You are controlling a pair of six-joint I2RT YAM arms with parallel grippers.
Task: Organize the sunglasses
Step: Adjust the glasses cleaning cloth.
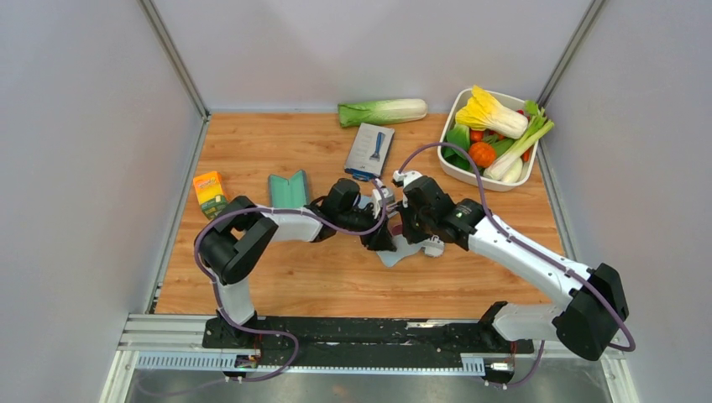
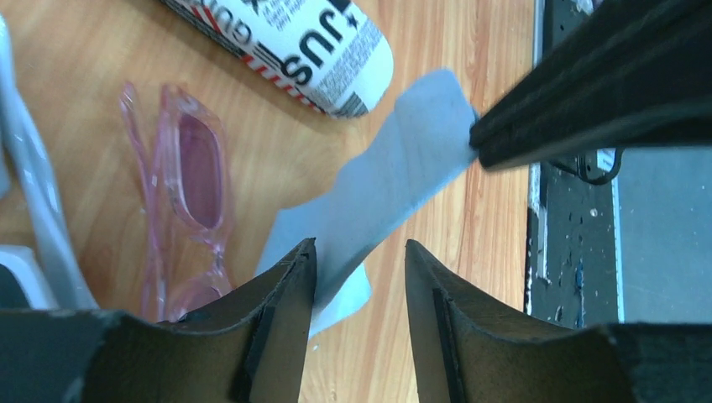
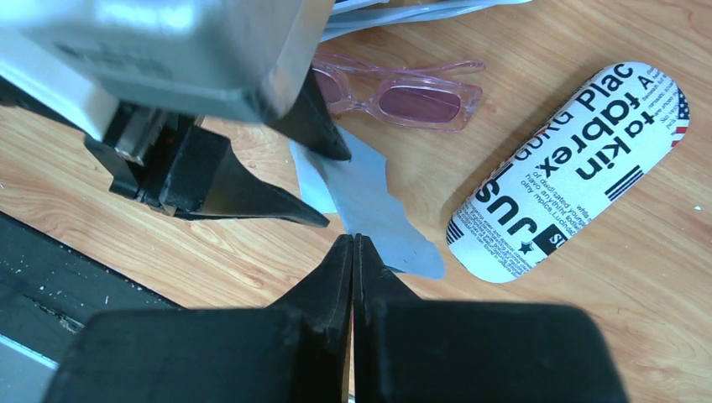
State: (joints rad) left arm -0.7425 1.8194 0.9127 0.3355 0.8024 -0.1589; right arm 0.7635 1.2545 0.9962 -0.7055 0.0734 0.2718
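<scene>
Sunglasses (image 2: 197, 172): 2 pairs (pink, light blue). Cloth (image 2: 395, 180): 1. Printed case (image 3: 571, 168): 1. Teal-lined case (image 1: 288, 188): 1. Cabbage (image 1: 382, 112): 1. Carton (image 1: 210, 191): 1. Vegetable tray (image 1: 495, 184): 1.

Left wrist view: a finger (image 2: 269, 319) of the left gripper (image 2: 361, 248) hides the lower lens of the pink sunglasses (image 2: 200, 172) and part of the light blue cloth (image 2: 395, 168); the top edge crops the printed case (image 2: 311, 42)

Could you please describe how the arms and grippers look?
The left arm and right arm have white link shells and black joints, each trailed by a purple cable. The left gripper and right gripper have matte black, wedge-shaped fingers tapering to thin tips.
</scene>
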